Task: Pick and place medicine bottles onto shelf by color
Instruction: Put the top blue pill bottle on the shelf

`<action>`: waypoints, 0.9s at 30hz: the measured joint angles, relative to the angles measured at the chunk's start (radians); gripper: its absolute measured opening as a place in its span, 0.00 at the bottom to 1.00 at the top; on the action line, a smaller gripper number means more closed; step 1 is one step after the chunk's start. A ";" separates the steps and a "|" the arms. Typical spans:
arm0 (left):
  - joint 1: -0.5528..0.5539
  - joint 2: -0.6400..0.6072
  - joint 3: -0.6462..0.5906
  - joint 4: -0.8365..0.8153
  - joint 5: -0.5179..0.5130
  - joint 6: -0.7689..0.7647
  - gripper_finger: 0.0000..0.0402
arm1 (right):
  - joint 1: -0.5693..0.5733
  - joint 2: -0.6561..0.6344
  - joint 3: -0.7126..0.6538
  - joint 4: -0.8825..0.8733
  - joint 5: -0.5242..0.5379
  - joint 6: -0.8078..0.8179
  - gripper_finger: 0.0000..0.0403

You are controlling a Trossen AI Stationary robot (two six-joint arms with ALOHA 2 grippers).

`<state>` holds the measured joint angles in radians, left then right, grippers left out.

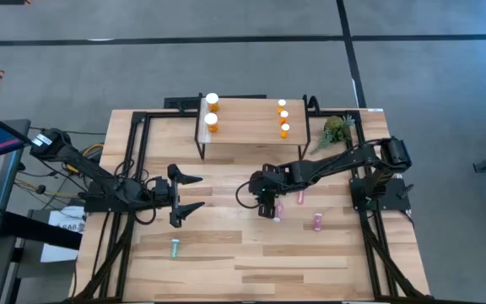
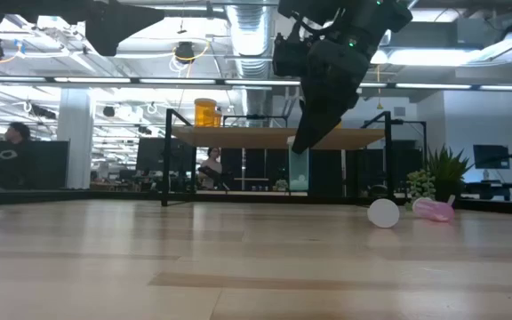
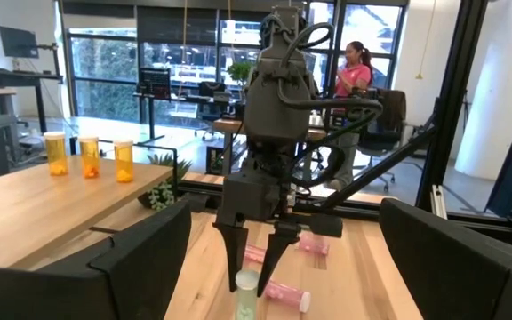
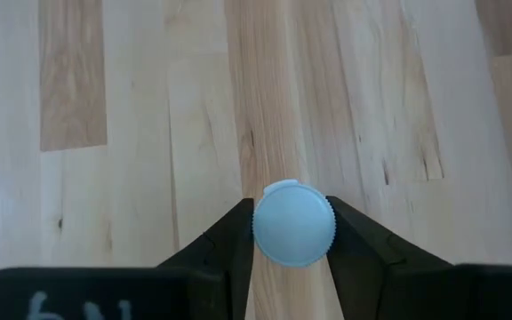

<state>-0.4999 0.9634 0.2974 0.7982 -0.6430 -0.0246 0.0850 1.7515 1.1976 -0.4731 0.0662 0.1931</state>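
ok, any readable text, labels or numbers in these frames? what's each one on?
Nothing reads cleanly.
Right wrist view: pale handwritten marks on the dark body of the right gripper, cut off by the picture edge, unreadable.
Medicine bottles on the shelf, e.g. orange bottle: no label visible.
Pale green bottle between the right gripper's fingers: white cap blank.
Pink bottles on the table: no text legible.

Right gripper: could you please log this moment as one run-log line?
right gripper: shut on green bottle, upright | left gripper: open, waiting | shelf: five orange bottles
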 joint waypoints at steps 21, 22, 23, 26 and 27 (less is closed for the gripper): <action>0.000 0.000 0.000 -0.002 0.001 -0.003 0.88 | -0.002 -0.031 0.120 -0.092 -0.049 -0.043 0.36; 0.000 0.000 0.000 -0.002 0.002 -0.003 0.88 | -0.002 -0.042 0.119 -0.103 -0.049 -0.044 0.36; 0.000 0.000 0.000 -0.003 0.002 -0.005 0.88 | -0.002 -0.052 0.119 -0.101 -0.049 -0.045 0.35; 0.000 0.000 0.000 -0.007 0.002 -0.008 0.88 | -0.002 -0.092 0.119 -0.102 -0.048 -0.045 0.35; 0.000 0.000 0.000 -0.008 0.002 -0.011 0.88 | -0.002 -0.107 0.119 -0.096 -0.048 -0.045 0.36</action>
<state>-0.4999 0.9638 0.2974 0.7906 -0.6413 -0.0355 0.0826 1.6442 1.3170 -0.5695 0.0177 0.1481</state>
